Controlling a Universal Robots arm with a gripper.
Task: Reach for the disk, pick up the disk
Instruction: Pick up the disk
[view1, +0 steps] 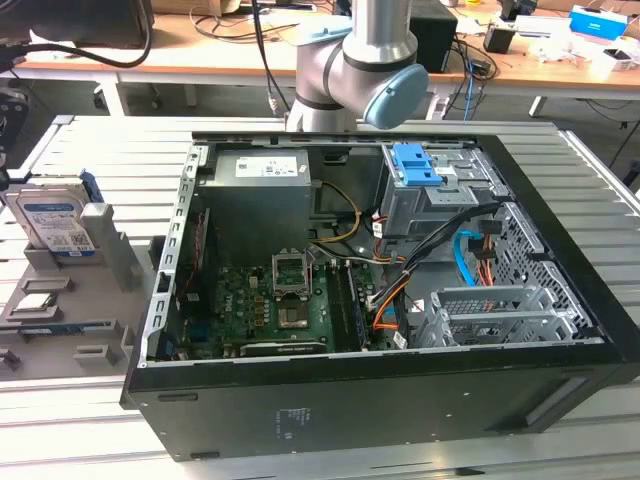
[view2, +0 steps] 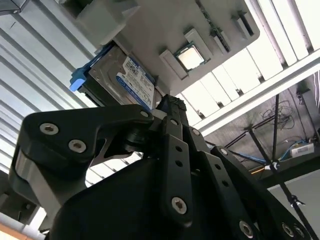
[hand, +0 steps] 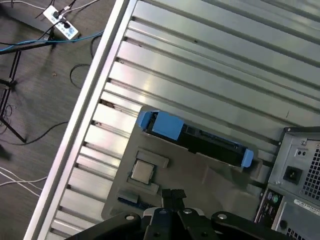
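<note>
Disk: I see the disk (view1: 52, 218) standing on edge in a slot of a grey holder tray (view1: 60, 345). The tray lies on the slatted metal table (view1: 130, 150) at the exterior view's left, just beside the open computer case (view1: 400, 400).

Disk markings: The blue-and-white label faces the camera in the exterior view. In the first wrist view I see the thin upper edge, with blue plastic at each end.

Gripper: In the first wrist view the black gripper (hand: 173, 195) hangs over the tray, clear of everything on it.

Fingers: They are drawn close together with nothing between them. Both wrist views show the tips nearly meeting.

Key relation: The disk lies out beyond the fingertips, apart from them and lower down. In the first wrist view a processor chip (hand: 142, 172) seated in the tray sits to the left of the tips.

Long axis: The disk's long edge runs crosswise to the way the fingers point, from one blue end to the other. Its flat label side is turned toward the gripper in the second wrist view.

Arm: There is one arm on this rig, so the reach falls to it alone. Its shoulder joint stands behind the case in the exterior view.

Progress, my judgement: The reach is only partly made and the disk sits untouched in its slot.
</note>
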